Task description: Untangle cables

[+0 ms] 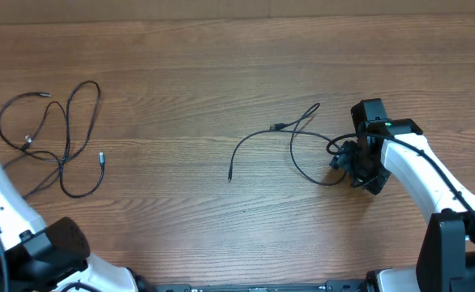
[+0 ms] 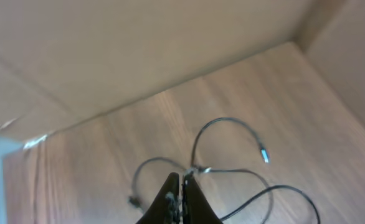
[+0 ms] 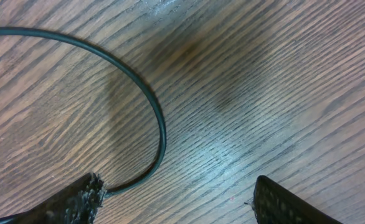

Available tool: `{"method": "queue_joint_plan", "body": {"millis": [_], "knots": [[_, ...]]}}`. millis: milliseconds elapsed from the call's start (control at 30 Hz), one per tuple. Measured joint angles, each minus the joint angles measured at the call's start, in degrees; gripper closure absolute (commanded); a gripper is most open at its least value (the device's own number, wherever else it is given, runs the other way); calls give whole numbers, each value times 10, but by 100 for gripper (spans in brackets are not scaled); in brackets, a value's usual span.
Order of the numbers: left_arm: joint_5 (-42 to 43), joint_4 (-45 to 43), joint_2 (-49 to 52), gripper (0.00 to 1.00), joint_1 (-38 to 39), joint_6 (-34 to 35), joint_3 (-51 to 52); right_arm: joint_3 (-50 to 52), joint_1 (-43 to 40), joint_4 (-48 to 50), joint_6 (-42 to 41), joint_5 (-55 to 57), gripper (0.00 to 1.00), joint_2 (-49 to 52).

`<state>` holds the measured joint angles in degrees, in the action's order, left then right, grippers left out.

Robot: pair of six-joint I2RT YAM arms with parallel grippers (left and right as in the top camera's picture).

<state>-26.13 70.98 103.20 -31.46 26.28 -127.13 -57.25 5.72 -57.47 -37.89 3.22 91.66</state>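
Observation:
A bundle of thin black cables (image 1: 66, 138) lies looped at the table's left, with silver plugs at its ends. Another thin black cable (image 1: 296, 158) lies at centre right, one end curling under my right gripper (image 1: 353, 166). In the right wrist view that gripper (image 3: 176, 193) is open, low over the wood, and the cable (image 3: 151, 106) curves to its left finger. My left gripper (image 2: 182, 182) is shut, with nothing seen between its tips, held high above the table, with the left cables (image 2: 232, 121) far below. It is outside the overhead view.
The wooden table (image 1: 181, 73) ends at a pale wall along the back. My left arm (image 1: 2, 203) runs along the left edge and its base sits at the front left. My right arm (image 1: 432, 178) comes in from the front right.

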Motion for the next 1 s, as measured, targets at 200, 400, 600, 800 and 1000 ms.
{"method": "queue_joint_plan", "body": {"millis": [200, 400, 600, 800, 1000], "knots": [[68, 21, 0, 92, -16, 12, 0, 0, 0, 3, 2, 0, 24, 0], [187, 23, 0, 57, 8, 19, 0, 0, 0, 3, 3, -3, 19, 0], [339, 2, 9, 31, 96, -30, 0, 0, 0, 2, 4, -14, 12, 0], [431, -5, 65, 14, 238, -121, 0, 0, 0, 2, 5, -18, 6, 0], [497, -6, 153, 0, 377, -175, 0, 0, 0, 2, 4, -18, 6, 0]]}}
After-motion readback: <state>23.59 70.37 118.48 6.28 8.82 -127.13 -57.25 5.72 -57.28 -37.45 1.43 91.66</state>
